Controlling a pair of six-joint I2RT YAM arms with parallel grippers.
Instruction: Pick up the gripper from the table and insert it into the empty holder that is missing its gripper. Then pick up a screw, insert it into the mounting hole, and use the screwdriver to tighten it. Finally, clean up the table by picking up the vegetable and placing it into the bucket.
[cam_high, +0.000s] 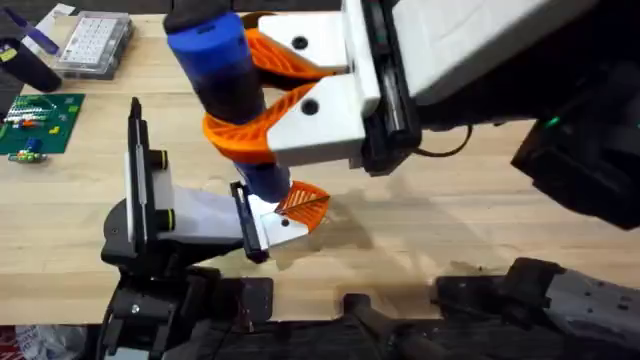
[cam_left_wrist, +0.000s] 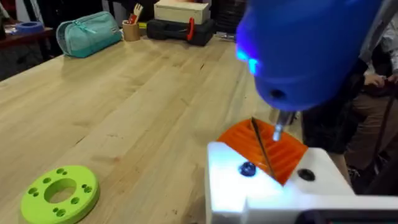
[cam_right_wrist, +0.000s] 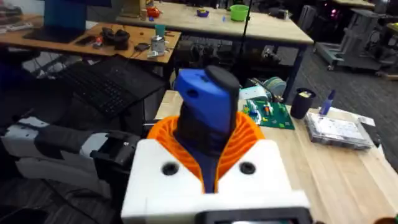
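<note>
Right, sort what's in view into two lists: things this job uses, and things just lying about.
Job things:
- screwdriver, clasped in the right pincer
- gripper, seated in the holder

Lying about:
- green disc with holes
- circuit board
- clear parts box
- teal pouch

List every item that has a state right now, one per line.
right hand: shut on the screwdriver
screwdriver: upright, bit down over the gripper
gripper: seated in the holder
holder: up above the table
green disc: flat on the table
</note>
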